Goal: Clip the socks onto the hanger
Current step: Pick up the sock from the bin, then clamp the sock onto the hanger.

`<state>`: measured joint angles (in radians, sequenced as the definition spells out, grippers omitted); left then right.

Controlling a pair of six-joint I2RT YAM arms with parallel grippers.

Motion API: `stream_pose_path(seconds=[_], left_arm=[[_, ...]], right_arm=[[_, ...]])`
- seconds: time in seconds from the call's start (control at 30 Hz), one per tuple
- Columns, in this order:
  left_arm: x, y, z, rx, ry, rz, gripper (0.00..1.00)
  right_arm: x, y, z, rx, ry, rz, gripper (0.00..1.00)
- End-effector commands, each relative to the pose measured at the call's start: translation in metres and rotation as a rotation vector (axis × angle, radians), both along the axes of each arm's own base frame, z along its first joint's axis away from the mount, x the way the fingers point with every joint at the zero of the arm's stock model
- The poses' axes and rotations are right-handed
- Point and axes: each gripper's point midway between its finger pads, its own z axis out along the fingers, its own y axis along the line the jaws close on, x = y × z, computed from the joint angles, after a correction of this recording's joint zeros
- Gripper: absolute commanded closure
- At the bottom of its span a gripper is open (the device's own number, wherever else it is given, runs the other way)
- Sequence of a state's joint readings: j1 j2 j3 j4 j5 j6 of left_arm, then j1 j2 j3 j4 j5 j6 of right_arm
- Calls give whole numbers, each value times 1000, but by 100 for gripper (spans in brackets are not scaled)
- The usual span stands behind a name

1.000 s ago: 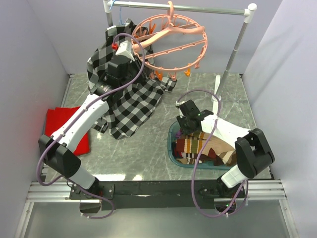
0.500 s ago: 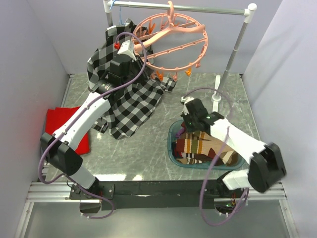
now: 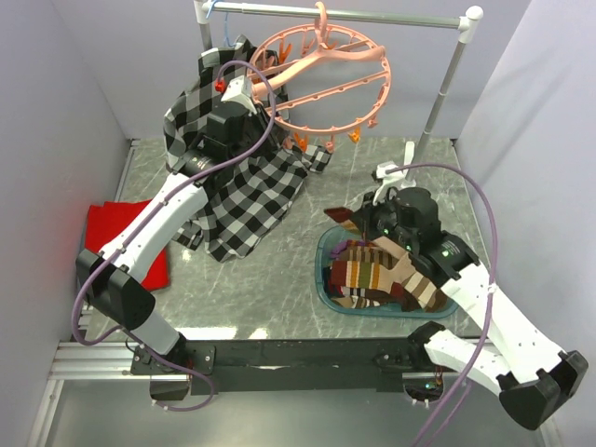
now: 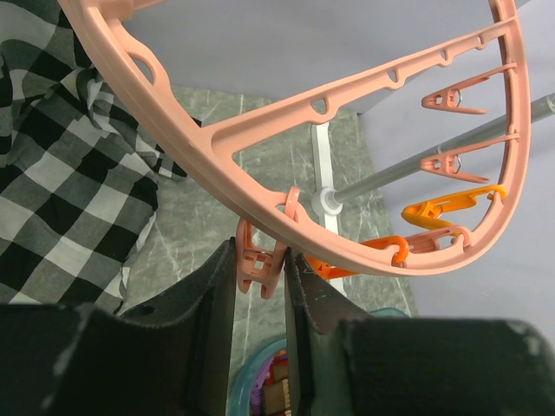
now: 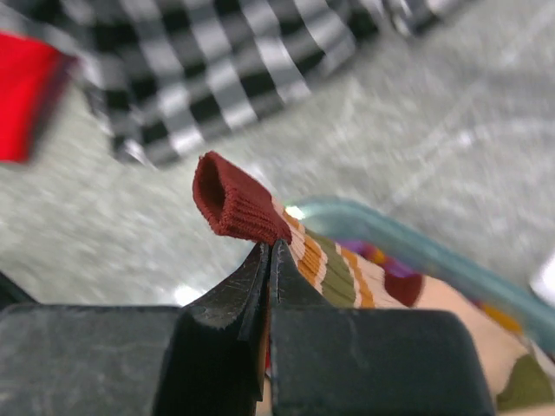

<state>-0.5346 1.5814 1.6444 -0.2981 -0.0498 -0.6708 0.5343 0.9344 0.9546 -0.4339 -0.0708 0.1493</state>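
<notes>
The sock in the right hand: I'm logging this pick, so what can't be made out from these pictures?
- Right wrist view: the foot end of the sock, hidden behind the right hand; the background is blurred.
- Left wrist view: the lower end of the pink clip, hidden between the fingers of the left hand.
- Top view: how many socks lie in the basin, piled up and partly under the right arm.

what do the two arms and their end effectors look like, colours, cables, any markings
The left arm and right arm both have smooth white link shells joined by bulky black joint housings. A thin purple cable loops loosely along each arm. A small red fitting sits near the left wrist. The left end effector and right end effector each have two flat matte-black fingers.
</notes>
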Motion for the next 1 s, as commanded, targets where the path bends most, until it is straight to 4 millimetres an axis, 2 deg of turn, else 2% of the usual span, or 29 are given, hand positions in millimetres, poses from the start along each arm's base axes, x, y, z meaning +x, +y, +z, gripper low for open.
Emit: stream_pose_path(seconds=[0.0, 0.13, 0.3, 0.37, 0.4, 0.5, 0.57, 0.6, 0.67, 0.8, 0.97], left_arm=[[-5, -6, 20, -40, -31, -27, 96], [-2, -8, 21, -33, -28, -25, 96], [-2, -9, 24, -43, -31, -17, 97], [-3, -8, 25, -41, -30, -14, 97], [-2, -8, 25, -41, -31, -11, 97], [-2, -9, 27, -47, -31, -15, 98], [-3, -11, 28, -55, -28, -19, 98], [-3, -11, 28, -56, -28, -17, 98], [-3, -10, 26, -64, -21, 4, 99], [2, -9, 21, -90, -1, 35, 99], [4, -14, 17, -110, 11, 33, 99]], right_arm=[[5, 24, 65, 179, -170, 68, 100], [17, 26, 98, 267, -269, 28, 100], [29, 32, 117, 340, -310, 5, 100], [34, 38, 116, 351, -297, 14, 100], [36, 42, 122, 369, -309, 25, 100], [46, 50, 120, 387, -290, 21, 100], [55, 53, 110, 400, -261, -6, 100], [57, 53, 113, 416, -271, -15, 100], [65, 55, 111, 430, -263, -39, 100], [76, 63, 120, 471, -281, -47, 100], [93, 73, 113, 485, -262, -77, 100]])
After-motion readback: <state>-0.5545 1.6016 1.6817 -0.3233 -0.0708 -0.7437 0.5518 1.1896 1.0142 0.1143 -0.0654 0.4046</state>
